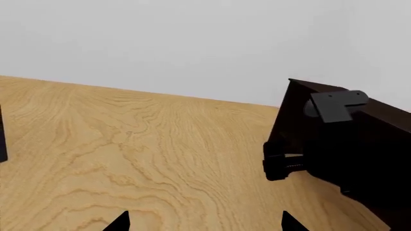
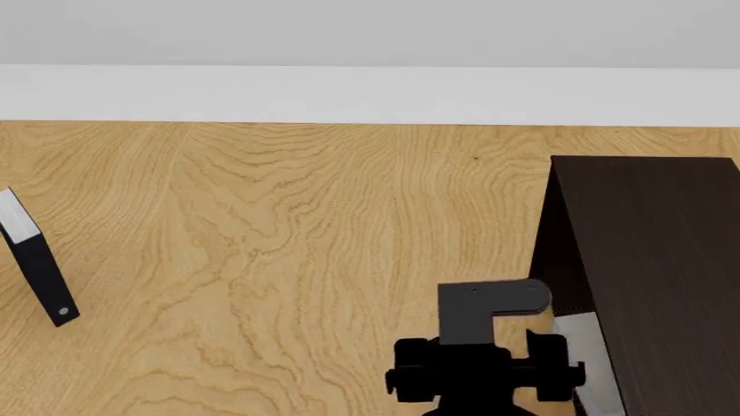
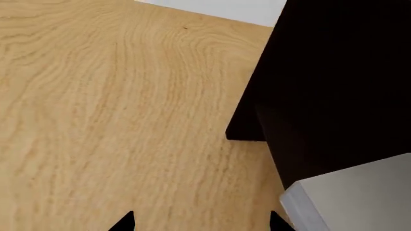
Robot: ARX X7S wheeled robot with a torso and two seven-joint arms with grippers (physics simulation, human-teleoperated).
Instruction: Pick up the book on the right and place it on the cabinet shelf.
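Book (image 3: 359, 197): plain pale grey slab with a lighter edge, hard against the foot of the dark cabinet (image 2: 659, 260), at the cabinet's near left corner as the head view has it. Only a corner of it shows. Whether it lies on the floor (image 2: 289, 243) or on a low board of the cabinet, I cannot tell.

Right arm: reaches forward low along the cabinet's left side, wrist level, and points at the far wall. In the head view it is a black block at the bottom edge with a grey L-shaped bracket (image 2: 491, 308) on top, and it covers part of the book (image 2: 584, 342).

Right claw (image 3: 200, 222): two dark fingertips (image 3: 122, 222) set wide apart, with bare floor between them. It holds nothing. The book sits just outside the tip on the cabinet side; contact cannot be judged.

Left claw (image 1: 205, 222): also spread wide and empty, with wood grain between the tips. It is raised above the floor and looks across at the cabinet.

View differences:
- The left arm is outside the head view. Its own camera shows the right arm from the side, bracket (image 1: 337, 103) up, against the cabinet's end panel.
- The head view alone clearly shows a slim black book (image 2: 35, 269) with a small round mark, upright near the floor's left edge, well apart from the cabinet.
- The right wrist view alone shows the grey book's paler edge.
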